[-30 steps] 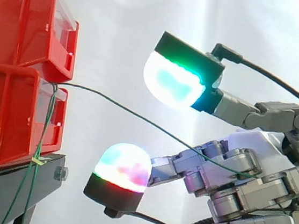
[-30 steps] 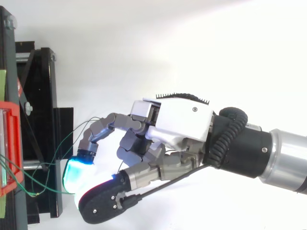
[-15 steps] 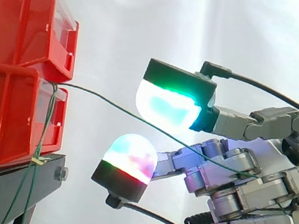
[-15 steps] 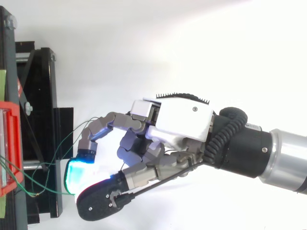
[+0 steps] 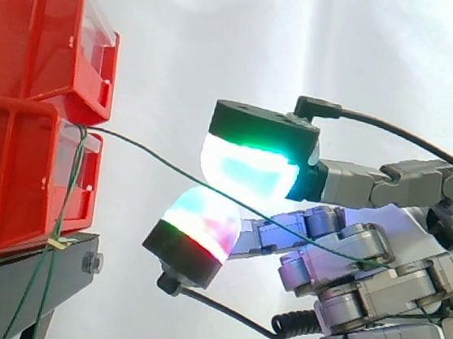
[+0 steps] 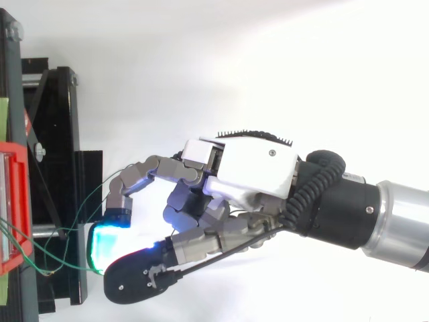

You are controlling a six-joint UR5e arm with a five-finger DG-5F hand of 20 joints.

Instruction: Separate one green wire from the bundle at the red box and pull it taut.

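Your hand [image 6: 248, 168] has brought its fingers [image 5: 247, 164] together since a second ago, now pinching the green wire [image 5: 170, 160]. It runs to the red box [image 5: 13, 178], seemingly near taut.

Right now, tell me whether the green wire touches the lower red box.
Touching. Side view: the green wire lies on the top corner of the lower red box, no gap.

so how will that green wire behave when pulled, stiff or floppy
Probably floppy: the green wire sags in a shallow curve from the red box to the hand, and other strands hang limp below. Likely light and thin, so it may slip unless pinched firmly.
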